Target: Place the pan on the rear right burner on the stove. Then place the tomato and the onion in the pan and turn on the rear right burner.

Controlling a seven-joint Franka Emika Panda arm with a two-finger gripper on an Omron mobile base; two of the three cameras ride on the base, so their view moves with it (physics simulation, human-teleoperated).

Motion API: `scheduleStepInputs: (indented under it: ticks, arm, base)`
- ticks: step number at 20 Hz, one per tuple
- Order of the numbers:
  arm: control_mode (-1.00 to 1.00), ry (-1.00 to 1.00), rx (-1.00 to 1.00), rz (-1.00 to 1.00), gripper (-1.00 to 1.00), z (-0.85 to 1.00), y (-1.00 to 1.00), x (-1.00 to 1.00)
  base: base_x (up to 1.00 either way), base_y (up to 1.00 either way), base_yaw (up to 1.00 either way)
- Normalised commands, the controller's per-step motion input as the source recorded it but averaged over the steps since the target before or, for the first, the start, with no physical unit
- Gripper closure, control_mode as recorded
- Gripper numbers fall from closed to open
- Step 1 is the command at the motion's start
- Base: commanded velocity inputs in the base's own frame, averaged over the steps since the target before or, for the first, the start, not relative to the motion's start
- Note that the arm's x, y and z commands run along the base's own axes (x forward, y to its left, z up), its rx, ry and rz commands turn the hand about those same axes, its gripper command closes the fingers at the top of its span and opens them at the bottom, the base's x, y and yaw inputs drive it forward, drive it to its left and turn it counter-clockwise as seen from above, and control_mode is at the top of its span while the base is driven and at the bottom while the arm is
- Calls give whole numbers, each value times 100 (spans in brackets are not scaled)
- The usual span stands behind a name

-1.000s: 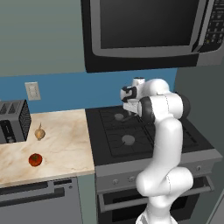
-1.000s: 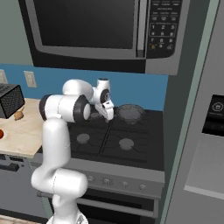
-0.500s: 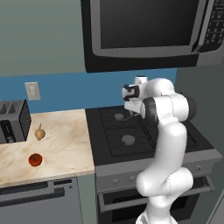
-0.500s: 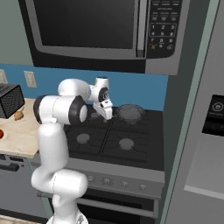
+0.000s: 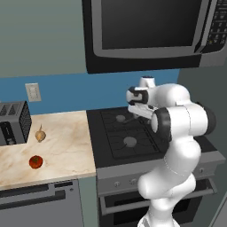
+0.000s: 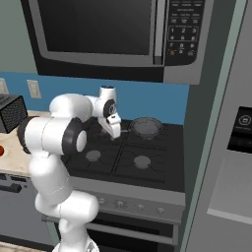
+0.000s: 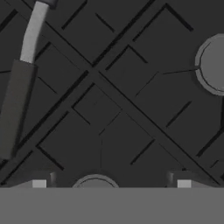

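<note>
On the counter (image 5: 66, 146) at the left we see the onion (image 5: 40, 135) beside the toaster (image 5: 13, 123), its tip pointing up toward 12 o'clock, with the tomato (image 5: 36, 162) just at its 6 o'clock. Farther right, over the stove (image 6: 147, 170), our end effector (image 6: 114, 132) hangs released, holding nothing. The pan (image 6: 146, 126) sits on the rear right burner, at 3 o'clock from the end effector. From the hand camera, its handle (image 7: 17, 92) runs lengthwise from 12 toward 7 o'clock.

two base views flank the arm, sharing the stove (image 5: 128, 133); hand view looks closely down onto its grates
</note>
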Motion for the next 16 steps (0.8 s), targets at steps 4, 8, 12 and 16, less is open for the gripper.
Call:
scheduleStepInputs:
  ticks: [4,8,12,16]
  arm:
    - [-100,-7,0,0,-100,27,11,-68]
    - [-100,-1,0,0,-100,10,21,-56]
    - [-100,0,0,6,-100,4,35,-40]
    - [-100,0,0,9,-100,11,43,-30]
  base:
    - [0,0,0]
    - [0,0,0]
    - [0,0,0]
    - [0,0,0]
